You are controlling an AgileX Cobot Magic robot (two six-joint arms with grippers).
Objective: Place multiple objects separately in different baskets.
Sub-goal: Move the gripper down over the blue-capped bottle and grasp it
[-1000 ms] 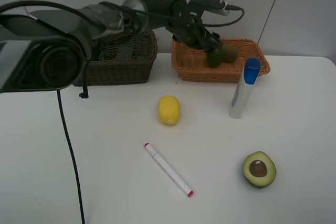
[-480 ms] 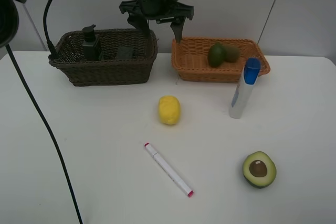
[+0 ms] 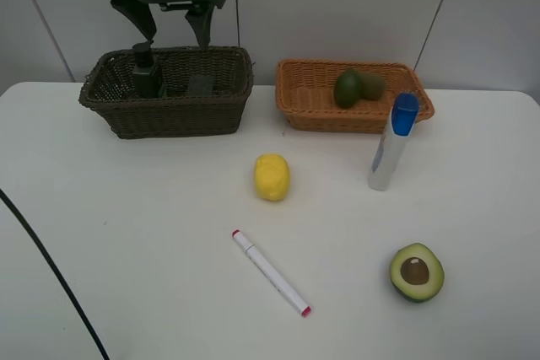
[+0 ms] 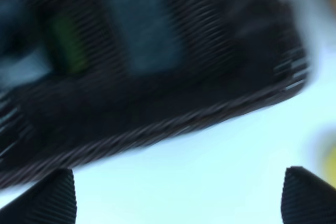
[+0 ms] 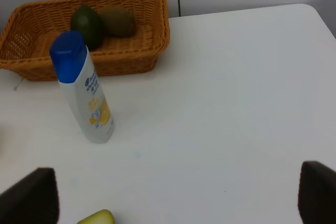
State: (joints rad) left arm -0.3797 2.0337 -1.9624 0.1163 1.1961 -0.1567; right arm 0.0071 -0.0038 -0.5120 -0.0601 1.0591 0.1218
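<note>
Baskets, two, side by side at far edge of white tabletop (image 3: 126, 233). Dark brown basket (image 3: 169, 115) on left holds one pump bottle (image 3: 145, 69) and one eraser (image 3: 201, 84). Orange basket (image 3: 337, 115) on right holds one whole avocado (image 3: 348, 88) and one kiwi (image 3: 371, 84). Left pincer (image 3: 175, 38) hovers by dark brown basket's near rim, jaws spread wide, empty. Right pincer (image 5: 176, 195) equally wide, empty. Loose: one lemon (image 3: 272, 177), one upright tube (image 3: 391, 142), one marker (image 3: 271, 273), one halved avocado (image 3: 417, 272). Pale panelled wall behind.
</note>
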